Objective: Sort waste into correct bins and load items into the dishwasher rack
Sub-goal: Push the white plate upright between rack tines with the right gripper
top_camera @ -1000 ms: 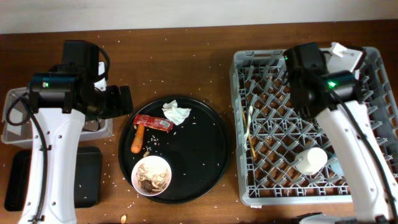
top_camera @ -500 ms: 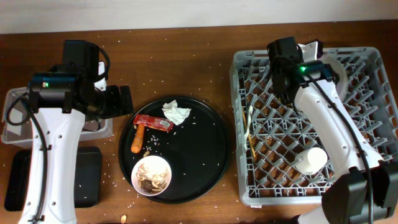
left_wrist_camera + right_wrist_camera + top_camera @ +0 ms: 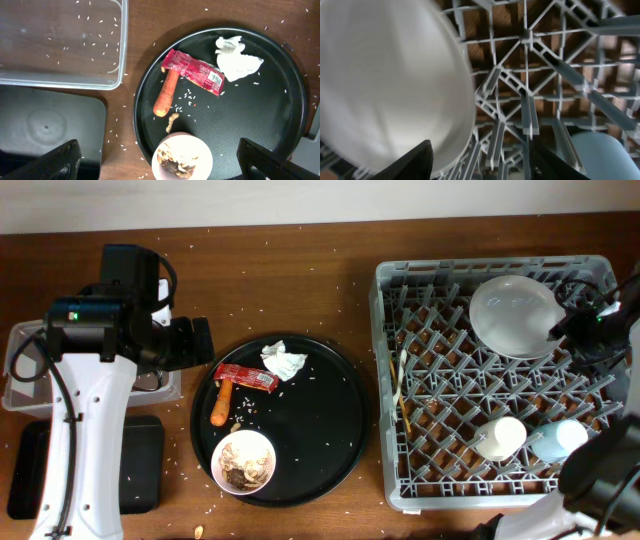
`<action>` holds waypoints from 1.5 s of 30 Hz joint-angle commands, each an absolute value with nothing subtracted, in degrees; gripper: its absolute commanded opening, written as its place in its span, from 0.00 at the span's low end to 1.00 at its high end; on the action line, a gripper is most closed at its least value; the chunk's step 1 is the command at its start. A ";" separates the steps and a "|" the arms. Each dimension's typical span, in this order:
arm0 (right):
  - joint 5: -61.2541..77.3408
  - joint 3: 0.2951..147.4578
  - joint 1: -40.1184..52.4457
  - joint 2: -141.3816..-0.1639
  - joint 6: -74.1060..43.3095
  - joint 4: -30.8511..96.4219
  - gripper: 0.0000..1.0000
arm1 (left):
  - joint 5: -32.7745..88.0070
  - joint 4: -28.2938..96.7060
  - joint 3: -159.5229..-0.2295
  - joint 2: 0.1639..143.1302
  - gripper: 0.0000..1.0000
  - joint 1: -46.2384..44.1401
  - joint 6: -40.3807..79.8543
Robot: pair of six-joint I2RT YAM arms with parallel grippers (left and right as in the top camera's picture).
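Note:
A white plate [image 3: 513, 315] rests in the back of the grey dishwasher rack [image 3: 392, 480]. My right gripper [image 3: 562, 330] is open just to its right; in the right wrist view the plate [image 3: 385, 80] sits beside the left finger [image 3: 415, 162], with its rim between the jaws. A small white cup [image 3: 500, 437] and a light-blue cup [image 3: 557, 440] stand in the rack's front. On the round black tray [image 3: 330, 450] lie a red wrapper [image 3: 192, 71], tissue [image 3: 235, 57], carrot piece [image 3: 165, 95] and a bowl of scraps [image 3: 182, 160]. My left gripper [image 3: 159, 145] hangs open above the round tray's left edge.
A clear tub [image 3: 60, 42] and a shallow black tray [image 3: 45, 130] sit left of the round tray. A white fork [image 3: 402, 370] and thin chopsticks [image 3: 404, 415] lie along the rack's left side. Rice grains are scattered over the wooden table [image 3: 280, 270].
My right arm has swung from over the rack's back to the right edge and its jaws have opened, leaving the plate in the rack. The left arm has not moved.

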State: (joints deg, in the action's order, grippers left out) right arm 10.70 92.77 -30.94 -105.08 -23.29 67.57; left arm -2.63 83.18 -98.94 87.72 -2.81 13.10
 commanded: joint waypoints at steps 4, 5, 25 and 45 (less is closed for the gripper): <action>15.86 92.79 -31.16 -108.25 -20.01 62.22 0.44 | -3.27 83.07 -99.59 87.05 0.99 -2.57 13.02; 14.98 92.79 -31.16 -108.99 -20.73 61.95 0.39 | -3.27 83.07 -99.59 87.05 0.99 -2.57 13.02; -33.74 88.23 -2.90 -81.38 -0.45 64.97 0.04 | -3.27 83.07 -99.59 87.05 0.99 -2.57 13.02; -2.52 94.54 9.19 -71.16 -9.74 68.55 0.54 | -3.27 83.07 -99.59 87.05 0.99 -2.57 13.02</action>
